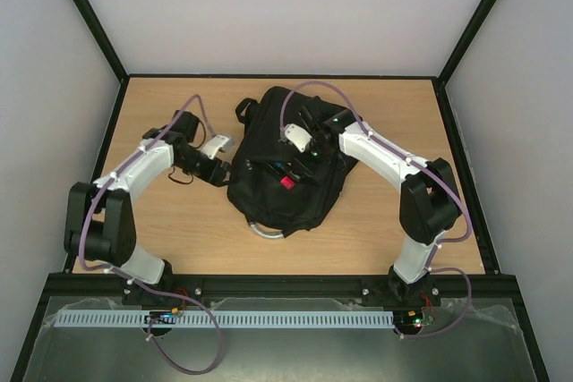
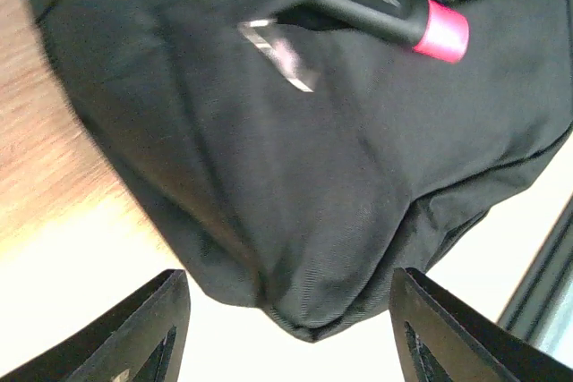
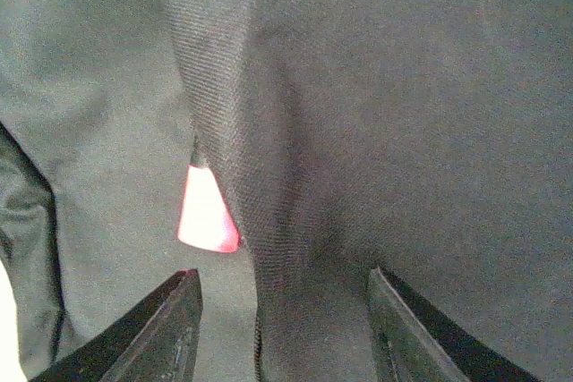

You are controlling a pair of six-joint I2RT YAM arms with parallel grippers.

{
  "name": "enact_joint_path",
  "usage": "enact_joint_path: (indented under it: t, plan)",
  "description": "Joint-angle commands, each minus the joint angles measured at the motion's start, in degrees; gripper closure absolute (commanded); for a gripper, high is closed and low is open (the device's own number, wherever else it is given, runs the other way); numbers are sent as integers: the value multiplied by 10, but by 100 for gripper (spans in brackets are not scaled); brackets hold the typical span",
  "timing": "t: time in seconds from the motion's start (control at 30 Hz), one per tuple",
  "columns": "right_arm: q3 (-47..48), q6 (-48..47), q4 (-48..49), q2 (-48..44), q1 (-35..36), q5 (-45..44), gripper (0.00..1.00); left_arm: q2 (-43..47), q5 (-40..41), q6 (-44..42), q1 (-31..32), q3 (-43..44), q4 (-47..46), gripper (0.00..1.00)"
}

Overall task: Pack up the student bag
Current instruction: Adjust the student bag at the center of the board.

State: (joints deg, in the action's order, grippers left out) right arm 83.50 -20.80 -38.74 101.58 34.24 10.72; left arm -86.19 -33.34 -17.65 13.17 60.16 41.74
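bag (image 2: pixel 358 176): black fabric fills view | pink-tipped black stick (image 2: pixel 439 31): pokes from bag, top right | bench (image 2: pixel 45 176): wood at left | left gripper (image 2: pixel 291 328): fingers spread, bag corner between

We see the bag (image 1: pixel 269 199) as matt black woven cloth w/ a fine twill rib; pink cap (image 2: pixel 440 30) looks smooth glossy plastic; desk (image 1: pixel 358 230) is smooth light wood-grain, slight sheen.

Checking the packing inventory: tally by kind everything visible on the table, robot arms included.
Backpack: 1
Marker with pink end, poking from a bag pocket: 1
Robot arms: 2
Total: 4
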Motion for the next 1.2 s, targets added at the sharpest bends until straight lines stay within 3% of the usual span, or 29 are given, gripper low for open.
enact_joint_path:
  t: [0.0, 0.33, 0.47, 0.67, 0.8, 0.97, 1.07, 1.17]
  plan:
    - [-16, -4, -11, 9, 16, -29, 41, -48, -169, 38, -61, 16, 41, 36]
    - [4, -8, 24, 60, 73, -134, 16, -106, -198, 30, -62, 12, 39, 37]
    - [33, 1, 30, 97, 81, -150, 15, -113, -168, 37, -47, 9, 30, 40]
    - [66, 12, 42, 153, 86, -210, 22, -122, -140, 42, -36, 8, 17, 49]
    - [69, 3, 63, 173, 86, -291, 29, -129, -127, 37, -32, 10, 18, 64]
    - [69, 0, 93, 171, 86, -375, 30, -136, -121, 31, -32, 13, 19, 83]
    - [69, 2, 106, 162, 83, -402, 37, -136, -120, 30, -32, 14, 17, 96]
    - [81, 2, 116, 157, 76, -421, 45, -136, -119, 28, -32, 15, 20, 98]
